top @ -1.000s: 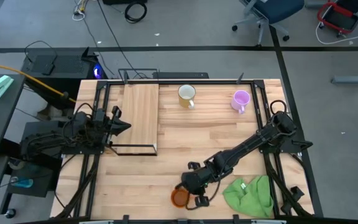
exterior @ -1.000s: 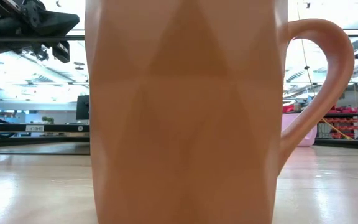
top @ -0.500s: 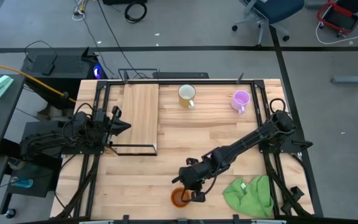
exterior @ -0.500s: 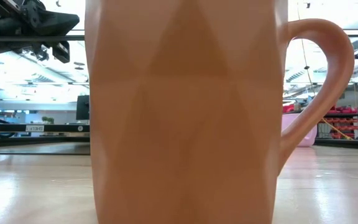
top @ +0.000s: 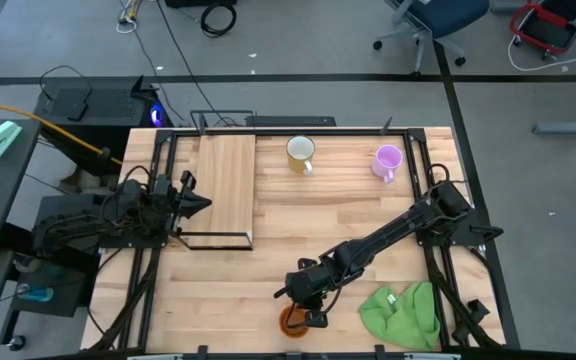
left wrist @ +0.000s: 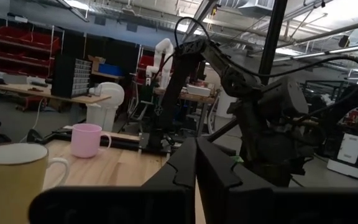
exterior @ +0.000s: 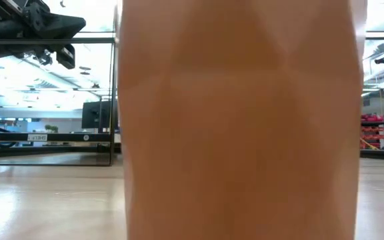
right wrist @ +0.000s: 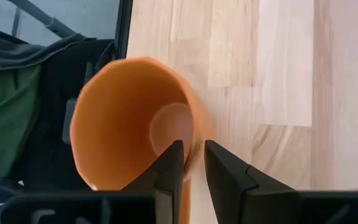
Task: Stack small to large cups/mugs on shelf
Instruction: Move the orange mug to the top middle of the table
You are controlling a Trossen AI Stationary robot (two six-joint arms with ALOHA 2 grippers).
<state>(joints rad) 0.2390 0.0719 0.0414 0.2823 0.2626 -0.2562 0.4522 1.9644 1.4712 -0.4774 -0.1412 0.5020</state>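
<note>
The orange mug point(top: 293, 321) stands on its base near the table's front edge and fills the low view point(exterior: 239, 120). My right gripper point(top: 304, 308) comes down on it slanting from the far right, open, its fingers either side of the mug's wall point(right wrist: 193, 146). A mustard-yellow mug point(top: 300, 152) and a light purple mug point(top: 387, 160) stand at the far edge, clear of both arms. The shelf point(top: 226, 185), a light plank on a black wire frame, stands at the far left. My left gripper point(top: 203, 202) waits shut beside it point(left wrist: 196, 163). My right gripper has one finger point(right wrist: 173, 163) inside the orange mug and the other outside, with the rim's wall point(right wrist: 196, 121) in the gap between them. The fingers slant down from above. The mug stays on the table. Which finger touches the wall I cannot tell.
A crumpled green cloth point(top: 400, 311) lies at the near right corner, close to the orange mug. Black frame rails point(top: 158, 180) run along both sides of the table. Bare wood point(top: 318, 220) lies between the shelf and the mugs.
My right gripper has moved toward the table's left and down, from beside the orange mug onto its rim. The mug has turned on the table and slid a little toward the near edge. Its handle, plain in the low view before, no longer shows there.
</note>
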